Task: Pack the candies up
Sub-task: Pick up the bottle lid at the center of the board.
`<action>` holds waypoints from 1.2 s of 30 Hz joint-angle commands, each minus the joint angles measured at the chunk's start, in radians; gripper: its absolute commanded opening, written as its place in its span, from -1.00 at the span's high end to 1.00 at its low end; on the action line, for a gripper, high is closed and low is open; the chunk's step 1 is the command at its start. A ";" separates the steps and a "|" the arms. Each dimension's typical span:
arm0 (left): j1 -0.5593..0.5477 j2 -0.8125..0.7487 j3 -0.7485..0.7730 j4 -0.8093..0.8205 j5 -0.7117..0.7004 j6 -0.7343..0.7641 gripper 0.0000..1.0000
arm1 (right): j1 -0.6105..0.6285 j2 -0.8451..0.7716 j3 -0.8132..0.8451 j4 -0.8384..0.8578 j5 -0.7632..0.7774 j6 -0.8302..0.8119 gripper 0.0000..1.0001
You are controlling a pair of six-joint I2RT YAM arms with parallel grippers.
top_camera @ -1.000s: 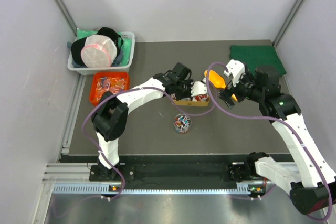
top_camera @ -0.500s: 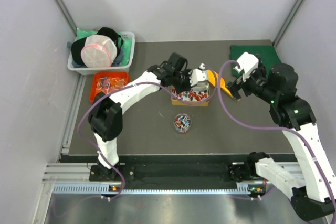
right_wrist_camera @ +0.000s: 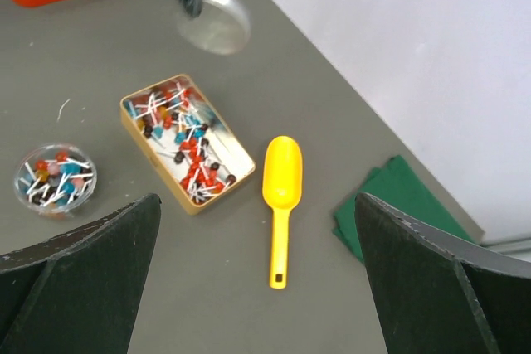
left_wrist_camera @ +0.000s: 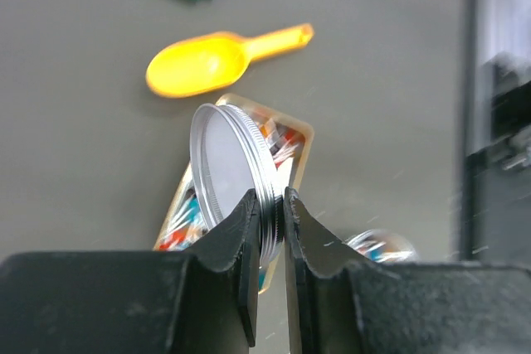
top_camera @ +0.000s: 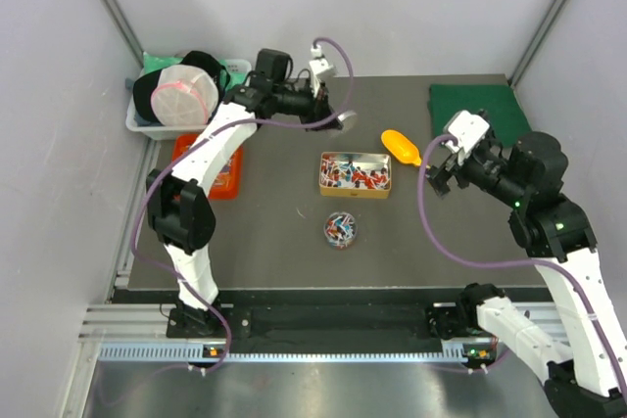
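Note:
The candies lie in an open gold rectangular tin (top_camera: 355, 174), in a small round clear jar (top_camera: 340, 229) in front of it, and in an orange tray (top_camera: 211, 159) at the left. My left gripper (top_camera: 333, 116) is behind the tin and shut on a round silver lid (left_wrist_camera: 236, 180), held on edge above the table. The orange scoop (top_camera: 402, 147) lies on the table right of the tin. My right gripper (top_camera: 443, 165) is wide open and empty above the scoop (right_wrist_camera: 280, 188); the tin (right_wrist_camera: 187, 143) and jar (right_wrist_camera: 54, 180) are in its view.
A white bin (top_camera: 235, 95) with a cap and a mesh pouch stands at the back left, behind the orange tray. A folded green cloth (top_camera: 480, 105) lies at the back right. Grey walls close in the table on three sides.
My left gripper has swung from over the tin to the back left, carrying the silver lid. My right gripper has risen higher above the scoop, which lies on the table.

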 commanded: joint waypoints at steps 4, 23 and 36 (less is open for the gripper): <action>0.039 0.020 -0.010 0.435 0.385 -0.575 1.00 | 0.096 0.050 -0.046 0.117 0.001 -0.054 -0.98; 0.032 0.139 -0.208 1.663 0.434 -1.686 0.96 | 0.368 0.331 0.069 0.286 0.433 -0.160 -0.98; 0.025 0.107 -0.234 1.634 0.431 -1.656 0.94 | 0.368 0.437 0.141 0.255 0.375 -0.109 -0.98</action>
